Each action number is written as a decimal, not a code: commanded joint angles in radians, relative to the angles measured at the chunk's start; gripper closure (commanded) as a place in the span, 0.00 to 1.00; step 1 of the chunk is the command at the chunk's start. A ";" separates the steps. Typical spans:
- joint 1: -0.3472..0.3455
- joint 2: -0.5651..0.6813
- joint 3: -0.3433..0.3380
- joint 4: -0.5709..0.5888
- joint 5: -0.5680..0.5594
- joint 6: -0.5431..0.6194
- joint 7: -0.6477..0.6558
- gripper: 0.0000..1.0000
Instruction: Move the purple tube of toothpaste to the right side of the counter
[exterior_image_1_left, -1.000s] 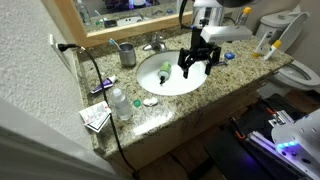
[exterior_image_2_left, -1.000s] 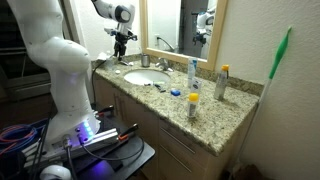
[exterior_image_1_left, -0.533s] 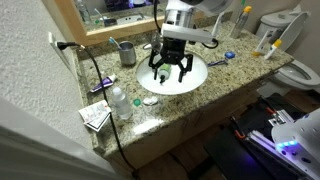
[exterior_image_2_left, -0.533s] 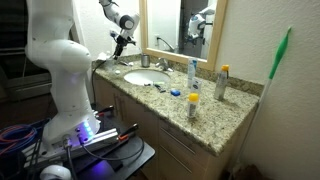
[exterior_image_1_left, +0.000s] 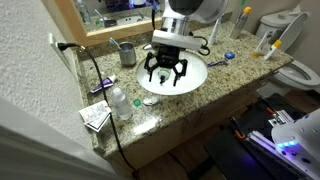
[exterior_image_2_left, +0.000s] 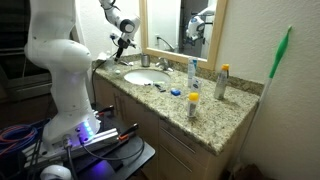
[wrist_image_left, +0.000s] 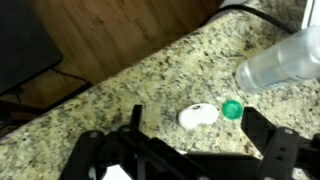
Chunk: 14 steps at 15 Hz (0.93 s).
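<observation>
Gripper (exterior_image_1_left: 165, 74) is being held over the white sink basin (exterior_image_1_left: 198, 72) in an exterior view, with its fingers pointing down and spread wide and nothing being carried between them. The purple tube of toothpaste (exterior_image_1_left: 100, 88) is lying flat on the counter (exterior_image_1_left: 225, 82) at about 9 o'clock from the gripper. It is well apart from the gripper and near the black cord (exterior_image_1_left: 92, 70). A clear bottle (exterior_image_1_left: 120, 102) is standing at about 8 o'clock from the gripper, and a white lid (exterior_image_1_left: 150, 100) is lying just beside the basin rim.

In an exterior view taken along the counter (exterior_image_2_left: 205, 125), the gripper (exterior_image_2_left: 122, 42) is being shown at the far end, beyond the sink basin (exterior_image_2_left: 145, 77). Jaw spacing cannot be told here, and the tube is too small to be made out.

In the wrist view, the gripper (wrist_image_left: 192, 132) is entering from the bottom edge. Its black fingers (wrist_image_left: 270, 135) are being held far apart over the speckled counter (wrist_image_left: 130, 85). The white lid (wrist_image_left: 198, 116) is showing in the gap between the fingertips. A green cap (wrist_image_left: 232, 109) is lying just beside the lid at its 3 o'clock. The clear bottle (wrist_image_left: 280, 62) is standing at 1 o'clock from the cap.
</observation>
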 joint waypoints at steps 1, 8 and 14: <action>0.038 0.165 -0.003 0.175 0.078 0.135 0.109 0.00; 0.053 0.180 -0.007 0.192 0.072 0.180 0.138 0.00; 0.127 0.385 0.006 0.385 0.165 0.509 0.223 0.00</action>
